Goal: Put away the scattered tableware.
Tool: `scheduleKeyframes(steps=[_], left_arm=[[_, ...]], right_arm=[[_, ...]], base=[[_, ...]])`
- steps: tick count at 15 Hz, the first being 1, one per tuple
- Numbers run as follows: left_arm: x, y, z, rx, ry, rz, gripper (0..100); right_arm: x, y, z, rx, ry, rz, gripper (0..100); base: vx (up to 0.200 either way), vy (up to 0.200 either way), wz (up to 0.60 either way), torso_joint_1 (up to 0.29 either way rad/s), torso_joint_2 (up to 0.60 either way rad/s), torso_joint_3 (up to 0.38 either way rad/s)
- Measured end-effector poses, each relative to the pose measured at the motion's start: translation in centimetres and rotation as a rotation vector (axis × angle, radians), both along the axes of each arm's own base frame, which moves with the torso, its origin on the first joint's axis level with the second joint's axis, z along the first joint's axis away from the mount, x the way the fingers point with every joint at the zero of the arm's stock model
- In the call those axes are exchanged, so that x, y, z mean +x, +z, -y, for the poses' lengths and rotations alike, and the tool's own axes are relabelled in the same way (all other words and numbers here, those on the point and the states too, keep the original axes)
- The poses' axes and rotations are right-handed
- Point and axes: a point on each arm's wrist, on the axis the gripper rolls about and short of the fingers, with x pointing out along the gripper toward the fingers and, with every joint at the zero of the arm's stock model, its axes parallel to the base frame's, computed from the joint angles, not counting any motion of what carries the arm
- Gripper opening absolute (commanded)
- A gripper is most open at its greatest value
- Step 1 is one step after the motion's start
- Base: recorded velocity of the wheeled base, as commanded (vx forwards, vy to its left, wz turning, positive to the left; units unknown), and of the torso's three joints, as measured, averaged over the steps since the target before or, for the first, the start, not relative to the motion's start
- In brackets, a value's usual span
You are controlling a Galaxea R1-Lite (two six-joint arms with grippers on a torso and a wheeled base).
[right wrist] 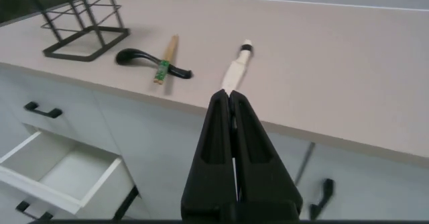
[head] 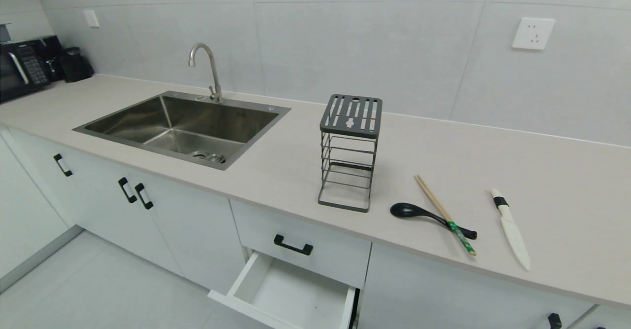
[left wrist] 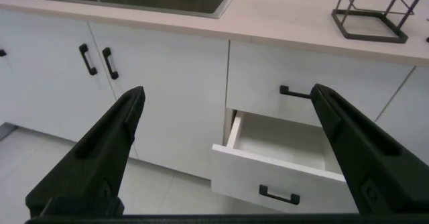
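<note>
Left gripper (left wrist: 228,93): jaws spread wide with nothing between them. It hung low in front of the cabinets, facing the open drawer (left wrist: 281,143).
Right gripper (right wrist: 230,96): jaws clenched on each other, holding nothing. It sat out past the tabletop (head: 542,171) edge, pointing toward the knife (head: 510,229).
Spoon (head: 406,210): black, near the front edge and just right of the wire rack (head: 351,117). Its bowl faced the rack and its handle ran off to the right.
Chopsticks (head: 434,200): a pale pair with green ends, lying together slantwise across the spoon's handle and touching it.
Knife position: white with a dark band. It lay alone to the right of the chopsticks, clear of them, with one end toward the front edge.
Handling, chopsticks: I judged them light, stiff and prone to rolling. They sat on top, so they should go first. I would pinch both at mid-length, away from the crossing, so they lift level.
Handling, spoon: it looked smooth and probably slick. The thin handle lay flat on the tabletop and offered little to bite. I would take the handle near the bowl, where it rises.
Handling, knife: flat and low, possibly brittle if ceramic, which I could not tell. I would grip across the handle at the band, never the blade.
Destination: either the rack or the drawer looked plausible. The task did not say which.
</note>
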Motion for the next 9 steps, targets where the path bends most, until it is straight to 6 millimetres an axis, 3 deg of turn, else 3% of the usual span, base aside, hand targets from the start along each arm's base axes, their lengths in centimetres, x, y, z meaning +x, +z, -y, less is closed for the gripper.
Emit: scheduleKeyframes(steps=[4,5,9], left_arm=[[0.0,0.01,0.0,0.0,0.0,0.001,100],[0.0,0.01,0.0,0.0,0.0,0.001,100],[0.0,0.01,0.0,0.0,0.0,0.001,100]], right_arm=[[0.0,0.01,0.0,0.005,0.0,0.0,0],[0.0,0.01,0.0,0.005,0.0,0.0,100],[0.0,0.0,-0.01,0.0,0.003,0.0,100]], base=[[0.0,0.0,0.0,0.0,0.0,0.0],[0.0,0.0,0.0,0.0,0.0,0.0],[0.0,0.0,0.0,0.0,0.0,0.0]])
